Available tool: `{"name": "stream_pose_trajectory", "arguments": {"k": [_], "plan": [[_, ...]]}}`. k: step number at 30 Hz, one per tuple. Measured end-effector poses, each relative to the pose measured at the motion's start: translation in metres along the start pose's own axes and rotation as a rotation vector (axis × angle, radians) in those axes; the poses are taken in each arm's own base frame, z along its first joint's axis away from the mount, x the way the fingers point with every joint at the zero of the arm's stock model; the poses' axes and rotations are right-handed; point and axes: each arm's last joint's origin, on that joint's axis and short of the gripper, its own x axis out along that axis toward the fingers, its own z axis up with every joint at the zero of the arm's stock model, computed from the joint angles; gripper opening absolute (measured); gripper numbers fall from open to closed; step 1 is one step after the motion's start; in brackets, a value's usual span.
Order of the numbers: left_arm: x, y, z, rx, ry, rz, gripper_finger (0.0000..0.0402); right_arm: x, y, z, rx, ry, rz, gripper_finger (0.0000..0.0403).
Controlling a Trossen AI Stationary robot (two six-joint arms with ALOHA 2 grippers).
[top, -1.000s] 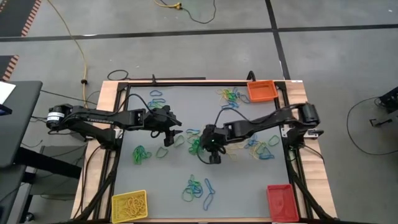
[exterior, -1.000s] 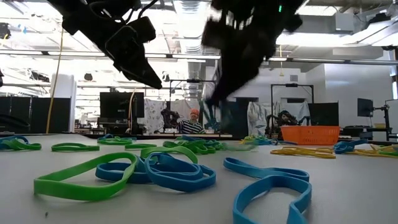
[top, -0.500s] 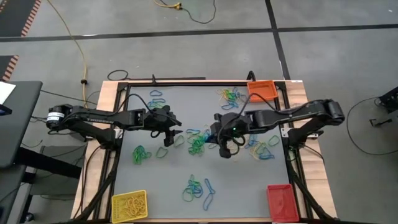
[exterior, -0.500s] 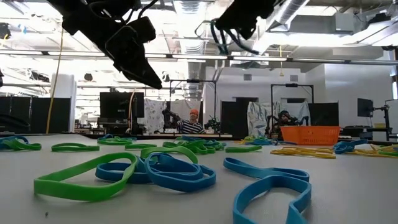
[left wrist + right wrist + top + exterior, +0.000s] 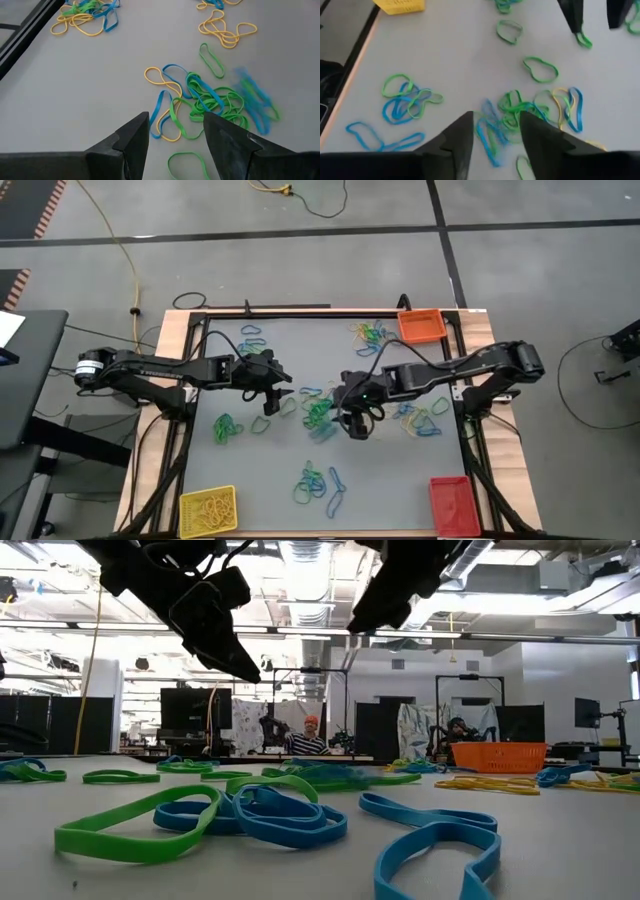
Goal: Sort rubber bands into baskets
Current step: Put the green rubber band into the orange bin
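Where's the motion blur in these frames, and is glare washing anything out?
Left wrist view: only the blue and green bands at the pile's edge smear, the rest sharp. Right wrist view: blue and green bands between the fingers blur. Low view: ceiling lights blow out behind the dark arms; near bands crisp. High view: even light, no glare on the table.

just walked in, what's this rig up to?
Two arms are sorting rubber bands into baskets. The right end effector hangs open above the central tangle of green and blue bands, holding nothing. The left end effector hovers open just beside it, also empty. The yellow basket already holds yellow bands; the orange basket and red basket look empty. Most bands lie scattered on the table.
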Motion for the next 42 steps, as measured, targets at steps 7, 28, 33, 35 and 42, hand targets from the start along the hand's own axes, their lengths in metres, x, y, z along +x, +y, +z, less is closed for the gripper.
{"name": "stream_pose_trajectory", "arguments": {"k": [7, 28, 33, 35, 42], "plan": [[0.000, 0.000, 0.000, 0.000, 0.000, 0.000, 0.0178, 0.002, -0.003, -0.012, 0.013, 0.085, -0.055, 0.0221], [0.000, 0.000, 0.000, 0.000, 0.000, 0.000, 0.0178, 0.037, -0.058, -0.118, 0.209, 0.165, -0.147, 0.0182], [0.000, 0.000, 0.000, 0.000, 0.000, 0.000, 0.0178, 0.040, -0.055, -0.131, 0.187, 0.143, -0.138, 0.0182], [0.000, 0.000, 0.000, 0.000, 0.000, 0.000, 0.0178, 0.043, -0.056, -0.134, 0.187, 0.137, -0.138, 0.0182], [0.000, 0.000, 0.000, 0.000, -0.001, 0.000, 0.0178, 0.070, -0.061, -0.142, 0.192, 0.130, -0.142, 0.0181]]}}
